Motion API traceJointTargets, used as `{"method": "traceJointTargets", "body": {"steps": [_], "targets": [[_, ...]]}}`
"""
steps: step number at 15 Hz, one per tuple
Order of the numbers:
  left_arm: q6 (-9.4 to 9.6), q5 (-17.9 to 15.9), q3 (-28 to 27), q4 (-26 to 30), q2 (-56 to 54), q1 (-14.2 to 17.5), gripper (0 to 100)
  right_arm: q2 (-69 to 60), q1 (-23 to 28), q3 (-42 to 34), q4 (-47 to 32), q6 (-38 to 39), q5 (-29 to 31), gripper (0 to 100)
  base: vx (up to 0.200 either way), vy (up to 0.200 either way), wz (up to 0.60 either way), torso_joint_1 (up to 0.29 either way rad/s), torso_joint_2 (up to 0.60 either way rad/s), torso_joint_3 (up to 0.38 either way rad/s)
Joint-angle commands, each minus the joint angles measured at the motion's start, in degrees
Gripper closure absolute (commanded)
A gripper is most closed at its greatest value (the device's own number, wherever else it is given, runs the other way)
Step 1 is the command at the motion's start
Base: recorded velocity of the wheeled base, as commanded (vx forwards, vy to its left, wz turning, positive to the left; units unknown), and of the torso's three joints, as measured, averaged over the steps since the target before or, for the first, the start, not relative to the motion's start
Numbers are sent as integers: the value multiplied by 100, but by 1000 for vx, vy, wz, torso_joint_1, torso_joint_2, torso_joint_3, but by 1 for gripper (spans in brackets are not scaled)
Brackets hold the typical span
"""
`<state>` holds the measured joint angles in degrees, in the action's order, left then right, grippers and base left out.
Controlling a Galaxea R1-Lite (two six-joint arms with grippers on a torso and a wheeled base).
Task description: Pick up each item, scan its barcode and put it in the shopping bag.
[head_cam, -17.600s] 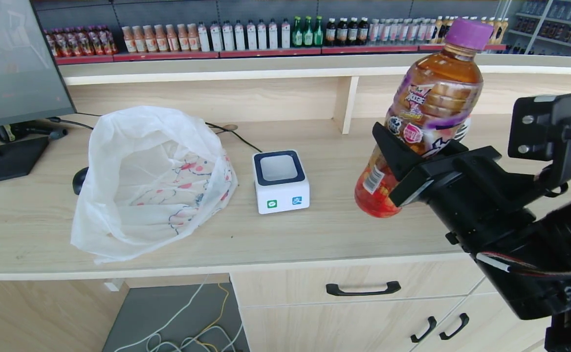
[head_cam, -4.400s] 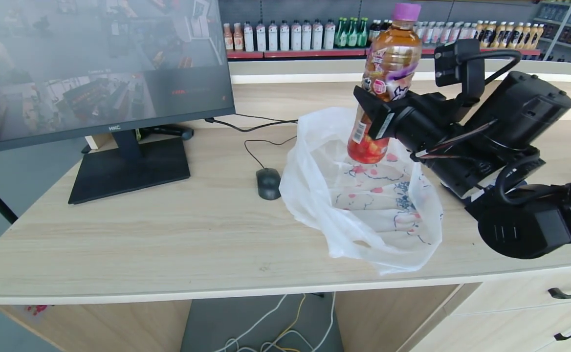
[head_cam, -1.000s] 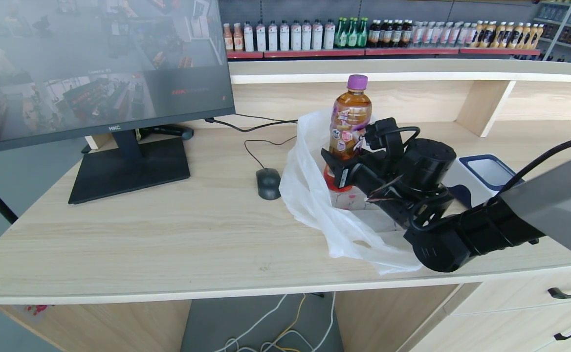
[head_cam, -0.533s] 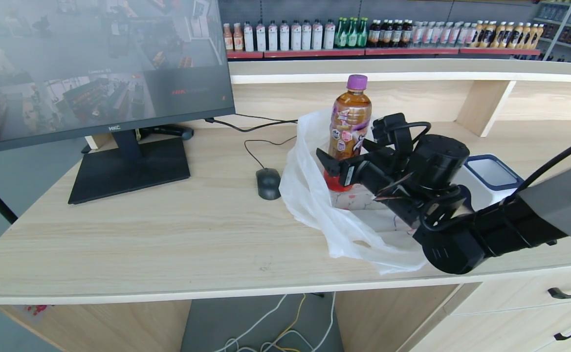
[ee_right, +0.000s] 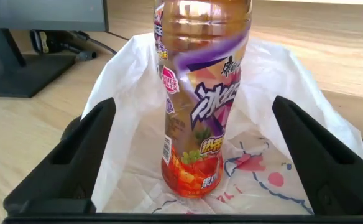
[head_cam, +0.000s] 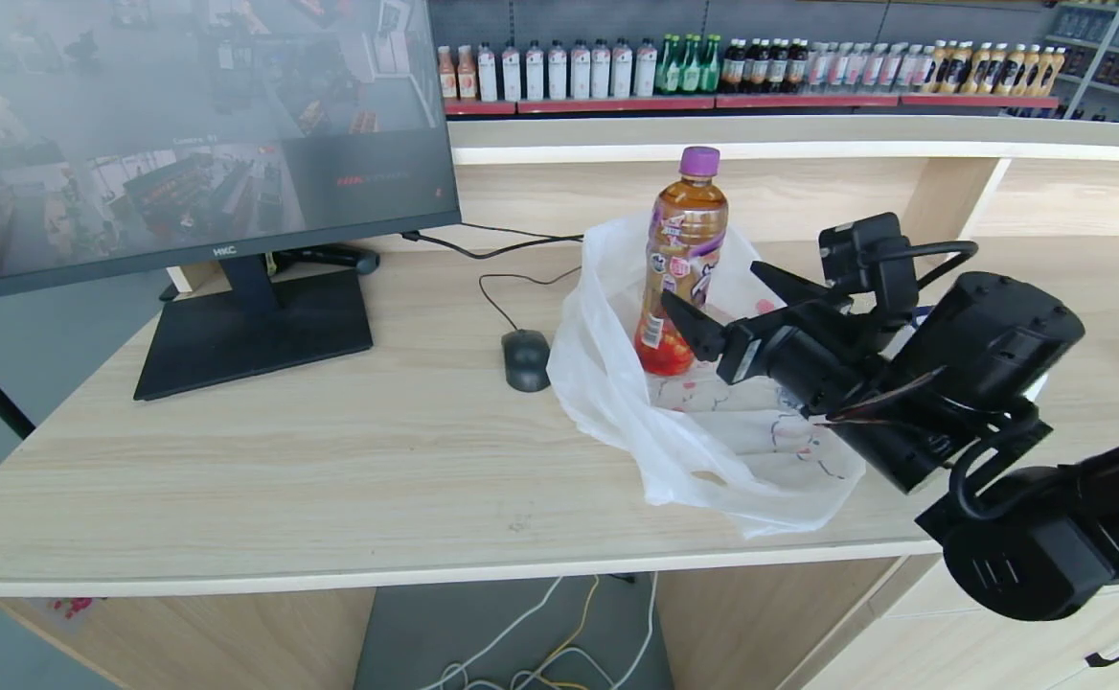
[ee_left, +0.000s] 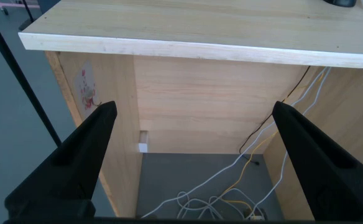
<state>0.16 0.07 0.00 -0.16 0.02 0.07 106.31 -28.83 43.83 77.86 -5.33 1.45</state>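
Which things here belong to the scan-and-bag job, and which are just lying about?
Job: purple-capped bottle, standing upright inside the shopping bag.
Lying about: monitor; mouse; shelf drinks behind the counter.

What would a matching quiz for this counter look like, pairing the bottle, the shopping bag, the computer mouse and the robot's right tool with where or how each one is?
Things:
1. bottle
2. shopping bag
3. mouse
4. right tool

Places or states:
A. open, one finger on each side of the bottle, not gripping it
B. on the bare counter, between the monitor stand and the bag
C. standing upright inside the bag
D. white, lying open on the counter

Pairs: 1-C, 2-D, 3-B, 4-A.
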Motion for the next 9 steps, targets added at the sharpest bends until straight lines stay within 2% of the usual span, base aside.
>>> {"method": "traceJointTargets", "body": {"steps": [1, 4, 9], "targets": [[2, 1, 0, -2, -2, 1, 0, -550, -70, -990, 704, -12, 13, 0, 0, 0, 0, 0, 0, 0], [19, 1, 0, -2, -2, -7, 0, -753, -88, -1614, 1214, -118, 145, 0, 0, 0, 0, 0, 0, 0], [19, 1, 0, -2, -2, -7, 0, -1086, -176, -1966, 1214, -118, 593, 0, 0, 0, 0, 0, 0, 0]]}}
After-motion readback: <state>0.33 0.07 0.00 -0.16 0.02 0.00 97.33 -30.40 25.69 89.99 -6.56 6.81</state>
